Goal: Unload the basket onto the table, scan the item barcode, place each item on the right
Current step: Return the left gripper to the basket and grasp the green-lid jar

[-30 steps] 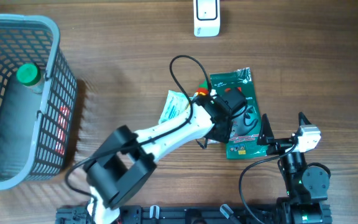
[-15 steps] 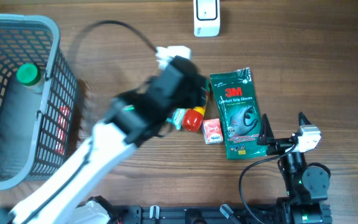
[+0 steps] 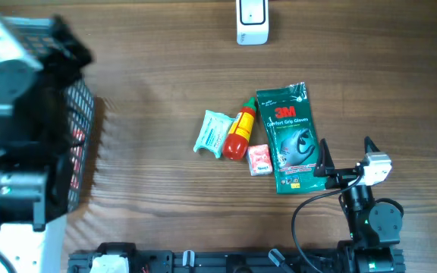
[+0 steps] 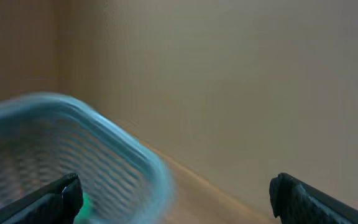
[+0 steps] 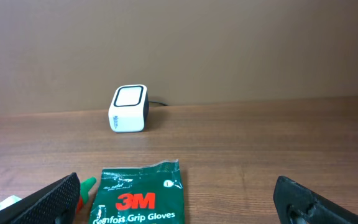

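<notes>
Several items lie mid-table: a green 3M gloves pack (image 3: 293, 136) (image 5: 138, 196), a red bottle with a green tip (image 3: 237, 136) (image 5: 87, 185), a white-green packet (image 3: 215, 131) and a small pink box (image 3: 259, 159). The white scanner (image 3: 252, 21) (image 5: 129, 109) stands at the far edge. My left arm (image 3: 21, 152) is blurred at the far left over the basket. Its gripper (image 4: 176, 199) is open and holds nothing. My right gripper (image 3: 347, 155) (image 5: 179, 199) stands open just to the right of the gloves pack, also holding nothing.
A grey mesh basket (image 3: 82, 114) (image 4: 73, 118) stands at the left edge, mostly covered by the left arm. Something green (image 4: 82, 205) shows inside it. Bare wood lies between the basket and the items.
My left arm swung from the items in the middle to the far left over the basket, and its jaws opened wide. The red bottle now lies beside the packet. The right arm stayed still.
</notes>
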Motion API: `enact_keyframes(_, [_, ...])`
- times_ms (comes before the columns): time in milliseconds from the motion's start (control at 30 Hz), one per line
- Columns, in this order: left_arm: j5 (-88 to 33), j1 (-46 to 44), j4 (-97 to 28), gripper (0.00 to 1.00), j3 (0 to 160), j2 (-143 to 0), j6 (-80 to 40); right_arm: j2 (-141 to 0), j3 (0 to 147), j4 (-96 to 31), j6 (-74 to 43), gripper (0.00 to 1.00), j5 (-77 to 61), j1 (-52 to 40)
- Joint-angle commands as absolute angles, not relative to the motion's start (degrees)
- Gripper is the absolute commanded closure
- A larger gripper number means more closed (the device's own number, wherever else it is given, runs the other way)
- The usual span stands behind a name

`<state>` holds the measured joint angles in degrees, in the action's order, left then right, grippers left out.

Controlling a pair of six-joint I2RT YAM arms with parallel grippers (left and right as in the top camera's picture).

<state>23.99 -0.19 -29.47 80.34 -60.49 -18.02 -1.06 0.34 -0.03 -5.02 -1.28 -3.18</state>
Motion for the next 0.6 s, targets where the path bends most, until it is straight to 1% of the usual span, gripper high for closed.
enact_keyframes(0, [24.97,12.62,-27.51,0.00,80.71,-62.00,-13.76,-0.58,0.30,0.14,-4.51,0.00,-1.74,-3.31])
enact_keyframes(100, [24.97,21.63,-25.39,0.00,80.71,-65.71,-14.52,-0.58,0.30,0.14,-4.51,0.00,-1.74,-3.31])
enact_keyframes(200, [24.12,27.42,-24.40,0.00,80.71,-71.33,-12.88,-0.58,0.30,0.14,-4.54,0.00,-1.74,-3.31])
enact_keyframes(333, [15.68,29.76,-25.34,0.00,80.68,-79.02,-1.74,-0.58,0.30,0.14,-4.54,0.00,-1.74,-3.31])
enact_keyframes(400, [7.53,29.74,-26.35,0.00,80.68,-83.15,5.85,-0.58,0.30,0.14,-4.54,0.01,-1.74,-3.31])
enact_keyframes(500, [-1.67,29.76,-26.28,0.00,80.68,-85.80,11.40,-0.58,0.30,0.14,-4.54,0.00,-1.74,-3.31])
enact_keyframes(567, [-4.01,29.76,-25.91,0.00,80.68,-87.05,15.64,-0.58,0.30,0.14,-4.51,0.00,-1.74,-3.31])
